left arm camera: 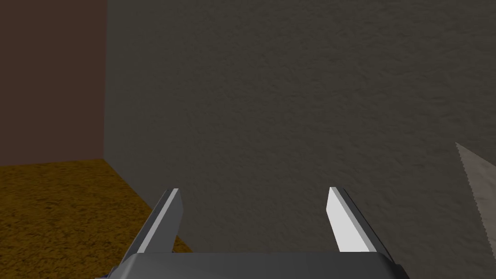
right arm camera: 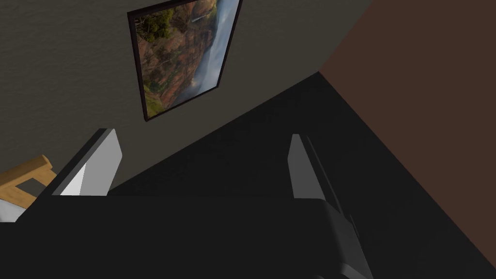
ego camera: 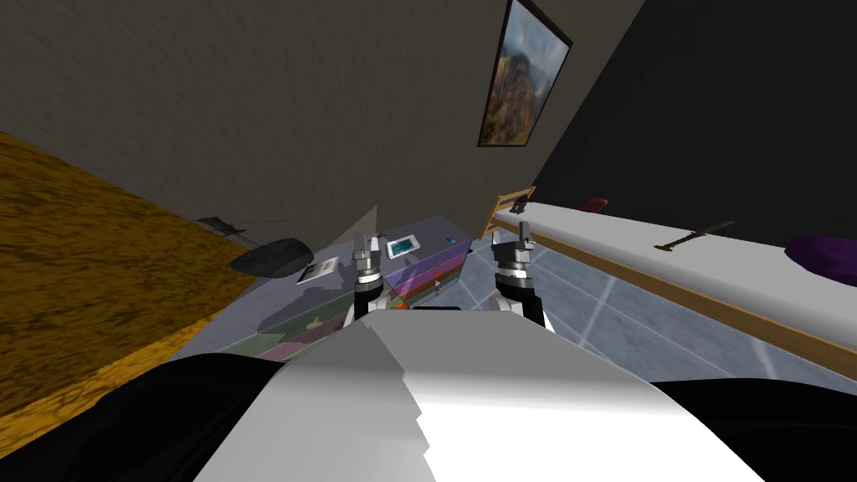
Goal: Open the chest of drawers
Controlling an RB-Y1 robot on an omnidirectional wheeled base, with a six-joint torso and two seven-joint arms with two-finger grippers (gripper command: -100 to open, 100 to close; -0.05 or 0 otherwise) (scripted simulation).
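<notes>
The chest of drawers stands low in front of me against the grey wall, with a pale grey top and drawer fronts in purple, green and red bands. All the fronts look flush. My left gripper hovers above the chest's top; its fingers stand open with nothing between them, as does the left gripper seen from the wrist. My right gripper hangs to the right of the chest, over the tiled floor. The right gripper is open and holds nothing.
On the chest's top lie a white sheet and a small framed tablet. A wood-framed bed with small items runs along the right. Orange carpet lies left; blue-grey tiles lie between.
</notes>
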